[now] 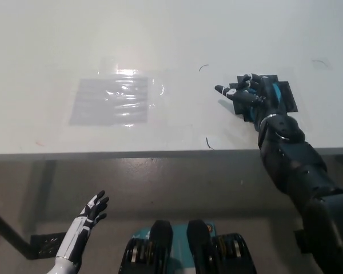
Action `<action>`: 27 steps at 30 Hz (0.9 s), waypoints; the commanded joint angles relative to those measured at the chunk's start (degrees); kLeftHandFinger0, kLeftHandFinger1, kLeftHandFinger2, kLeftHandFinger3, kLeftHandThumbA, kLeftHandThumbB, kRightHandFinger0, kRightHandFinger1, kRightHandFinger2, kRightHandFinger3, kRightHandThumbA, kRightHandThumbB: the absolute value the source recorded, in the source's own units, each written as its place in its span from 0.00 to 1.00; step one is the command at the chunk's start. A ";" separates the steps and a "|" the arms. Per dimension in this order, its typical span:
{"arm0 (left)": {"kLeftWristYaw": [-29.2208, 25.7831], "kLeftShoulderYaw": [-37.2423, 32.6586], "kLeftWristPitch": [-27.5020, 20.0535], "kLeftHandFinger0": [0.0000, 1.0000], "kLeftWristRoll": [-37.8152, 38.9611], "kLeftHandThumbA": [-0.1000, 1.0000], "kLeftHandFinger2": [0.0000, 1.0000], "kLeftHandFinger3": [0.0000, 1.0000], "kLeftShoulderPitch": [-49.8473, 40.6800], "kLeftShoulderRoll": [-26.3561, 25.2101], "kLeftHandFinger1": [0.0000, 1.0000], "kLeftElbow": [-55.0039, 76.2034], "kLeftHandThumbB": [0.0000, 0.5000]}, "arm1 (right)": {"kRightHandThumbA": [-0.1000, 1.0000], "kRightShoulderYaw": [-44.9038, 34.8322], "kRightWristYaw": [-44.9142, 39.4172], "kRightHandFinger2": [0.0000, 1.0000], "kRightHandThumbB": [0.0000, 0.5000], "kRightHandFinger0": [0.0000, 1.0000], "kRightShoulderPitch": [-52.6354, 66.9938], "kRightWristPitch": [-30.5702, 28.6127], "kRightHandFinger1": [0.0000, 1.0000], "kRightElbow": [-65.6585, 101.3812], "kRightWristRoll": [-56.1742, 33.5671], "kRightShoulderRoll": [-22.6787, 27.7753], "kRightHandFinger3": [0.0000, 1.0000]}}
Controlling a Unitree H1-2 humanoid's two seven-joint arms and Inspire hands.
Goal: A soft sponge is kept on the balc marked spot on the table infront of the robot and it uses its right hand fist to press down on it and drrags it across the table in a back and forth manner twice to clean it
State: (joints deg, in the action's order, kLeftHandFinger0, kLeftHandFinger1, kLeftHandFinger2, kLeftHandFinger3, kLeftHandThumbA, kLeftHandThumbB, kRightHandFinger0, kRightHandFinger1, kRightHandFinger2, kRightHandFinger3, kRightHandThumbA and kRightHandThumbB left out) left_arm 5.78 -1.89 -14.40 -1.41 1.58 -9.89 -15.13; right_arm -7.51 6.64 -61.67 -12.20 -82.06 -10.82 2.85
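The white bench (171,34) fills the upper half of the head view, its near edge running across the middle of the picture. On it, left of centre, lies a greyish, glossy rectangular patch (110,101), apparently clear film taped flat; a few thin dark curved marks lie scattered to its right. The black right arm (300,171) rises from the lower right and reaches over the bench edge. The right hand (252,94) rests on a dark, jagged-edged pad (284,98) at the right of the bench, well apart from the patch; this pad is probably the sponge on its black mark, though the two cannot be told apart. Its long axis seems to run left to right, slightly tilted. The right hand's index finger points toward the patch while the others are curled over the pad, gripping nothing, not yet a fist. The white left hand (91,210) hangs below the bench at lower left, fingers apart and empty.

The step in hand appears to be settling onto the sponge. Done well, the fingers curl into a fist centred on the pad, pressing straight down before any drag, so it slides flat rather than rolling.
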 commanded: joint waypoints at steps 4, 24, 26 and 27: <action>0.56 0.64 -2.57 1.00 0.83 1.00 1.00 1.00 0.36 -0.67 1.00 1.12 1.00 | 1.00 -1.59 0.97 0.15 0.41 0.00 3.22 0.84 0.00 -1.04 -0.35 1.61 0.09; 0.38 1.39 -2.19 1.00 1.02 1.00 1.00 1.00 -0.05 -0.34 1.00 1.49 1.00 | 1.00 -5.62 -4.83 0.00 0.46 0.00 2.19 0.04 0.00 -0.41 -1.58 -10.34 0.00; 0.24 1.43 -2.31 1.00 0.88 1.00 1.00 1.00 -0.02 -0.34 1.00 1.49 1.00 | 1.00 -5.66 -5.52 0.00 0.46 0.00 1.47 -0.02 0.00 -0.27 -1.80 -12.97 0.00; 0.26 1.43 -2.35 1.00 0.90 1.00 1.00 1.00 -0.02 -0.34 1.00 1.47 1.00 | 1.00 -5.67 -5.57 0.00 0.46 0.00 1.43 -0.04 0.00 -0.27 -1.79 -13.11 0.00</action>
State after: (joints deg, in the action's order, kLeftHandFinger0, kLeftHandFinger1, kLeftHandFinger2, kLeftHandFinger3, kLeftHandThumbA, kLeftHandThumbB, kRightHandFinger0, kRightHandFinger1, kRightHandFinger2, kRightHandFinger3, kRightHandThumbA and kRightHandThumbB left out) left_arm 5.88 -1.00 -14.57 -1.26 1.50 -9.88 -15.13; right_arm -13.35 4.27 -60.65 -14.95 -80.80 -11.85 -3.99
